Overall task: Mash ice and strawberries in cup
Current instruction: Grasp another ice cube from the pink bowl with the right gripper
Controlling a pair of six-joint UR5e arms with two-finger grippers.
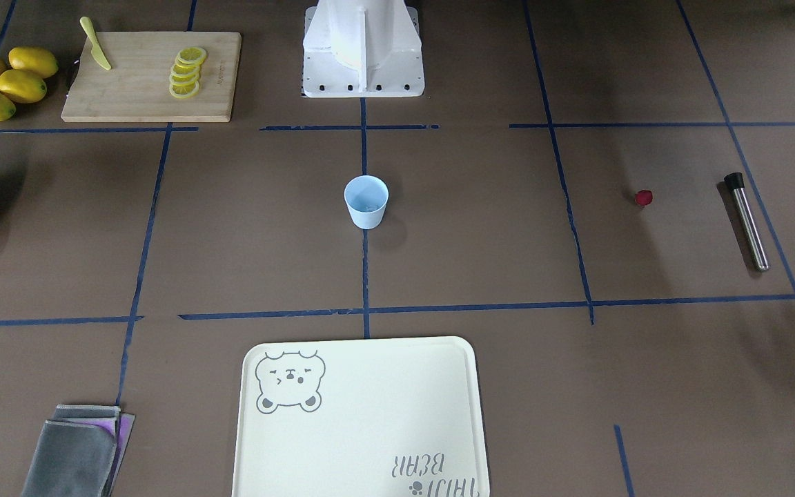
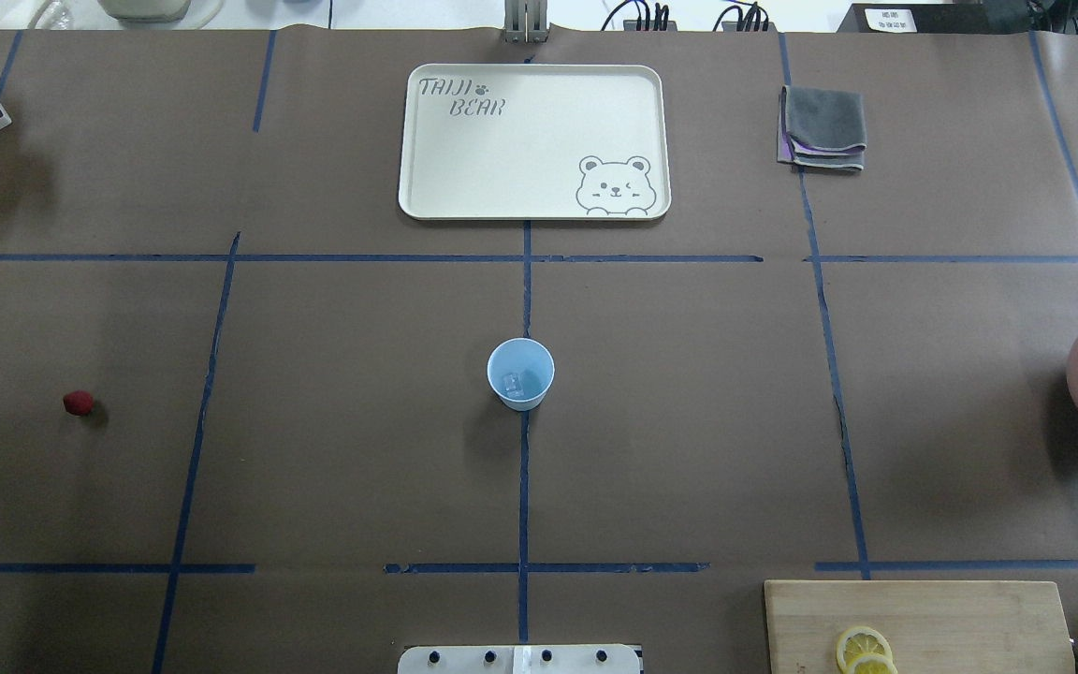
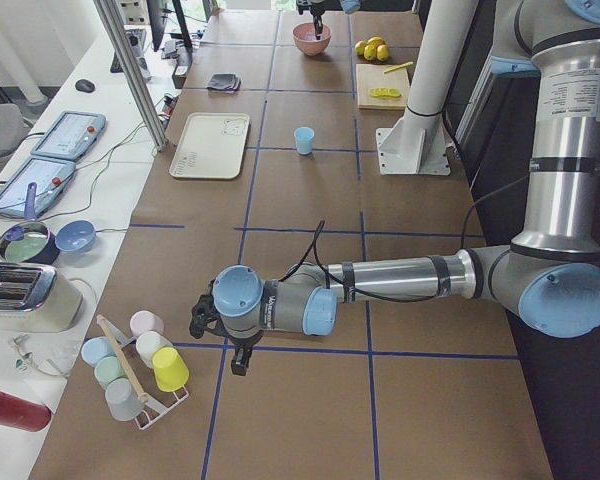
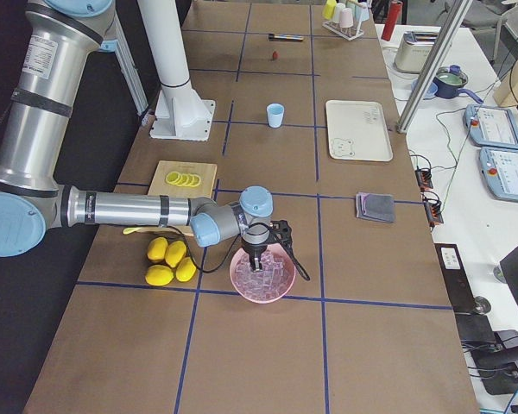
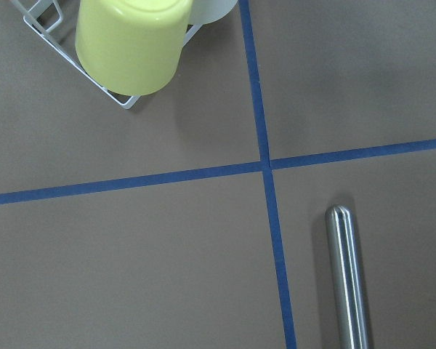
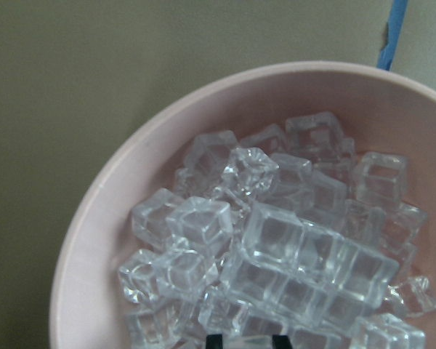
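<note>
The light-blue cup (image 1: pixel 366 201) stands upright at the table's middle, also in the overhead view (image 2: pixel 520 373), with an ice cube (image 2: pixel 511 381) in its bottom. The red strawberry (image 1: pixel 643 198) lies alone on the table (image 2: pixel 79 402), near a steel muddler (image 1: pixel 747 221). My right gripper (image 6: pixel 247 340) is down in the pink bowl (image 4: pixel 262 274) of ice cubes (image 6: pixel 276 254); its fingertips (image 6: pixel 214 339) stand close together with ice between them. My left gripper (image 3: pixel 238 362) hangs over the table near the muddler (image 5: pixel 346 280); it is wide open.
A rack of upturned cups (image 3: pixel 135 365) stands by the left gripper, with its yellow cup (image 5: pixel 127 43) in the wrist view. Also here are a cream tray (image 1: pixel 363 414), a cutting board (image 1: pixel 152 76) with lemon slices, whole lemons (image 1: pixel 7 83) and folded cloths (image 1: pixel 76 452).
</note>
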